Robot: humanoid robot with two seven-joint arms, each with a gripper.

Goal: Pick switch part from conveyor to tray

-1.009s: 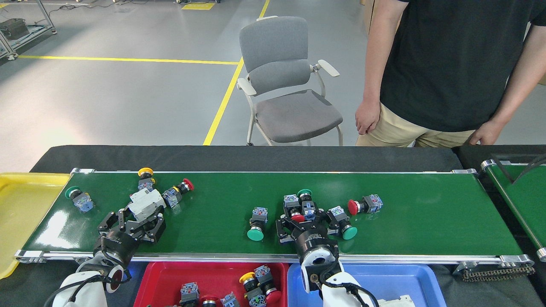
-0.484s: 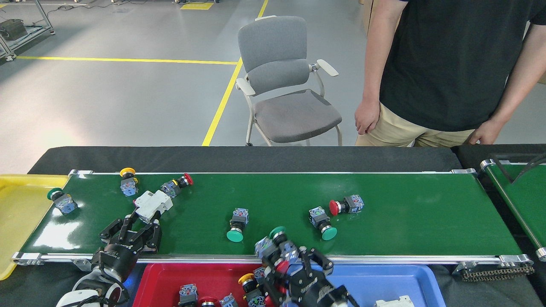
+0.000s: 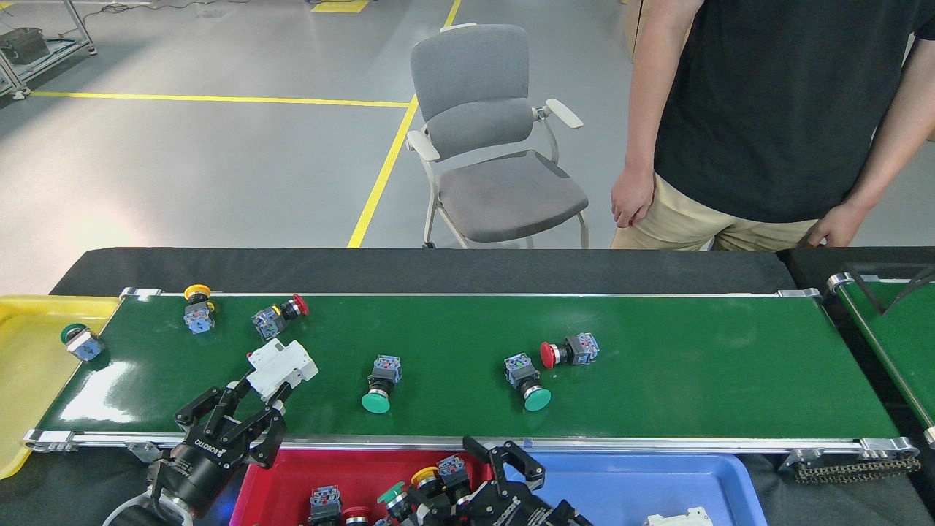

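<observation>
Right gripper (image 3: 504, 456) now off the conveyor (image 3: 657, 365) and low over the red tray (image 3: 292, 475), where a second ago sat closed on a cluster of switch parts mid-belt. Fingers now spread wide with nothing between them. Just left of it in the tray, a green-capped switch part (image 3: 394, 493) lies among the others; by the look of it, one delivery made and this arm free for another pick.

Left gripper (image 3: 252, 387) reaches over the near rail with fingertips on a white block (image 3: 281, 369). Appears pinched at its near edge only, since the block has drifted right while everything else has slid left with the belt.

Still riding the conveyor: a green-capped switch (image 3: 380, 383) near the middle, another green-capped one (image 3: 527, 380) to its right, a red-capped one (image 3: 566, 351) just beside that, a red-capped one (image 3: 277, 318) and a yellow-capped one (image 3: 197, 307) toward the far left. One more green-capped piece (image 3: 80, 342) sits at the belt's left end, at the edge of the yellow tray (image 3: 29, 380).

Each part: a small blue-grey contact block with a round coloured mushroom cap, lying on its side.
</observation>
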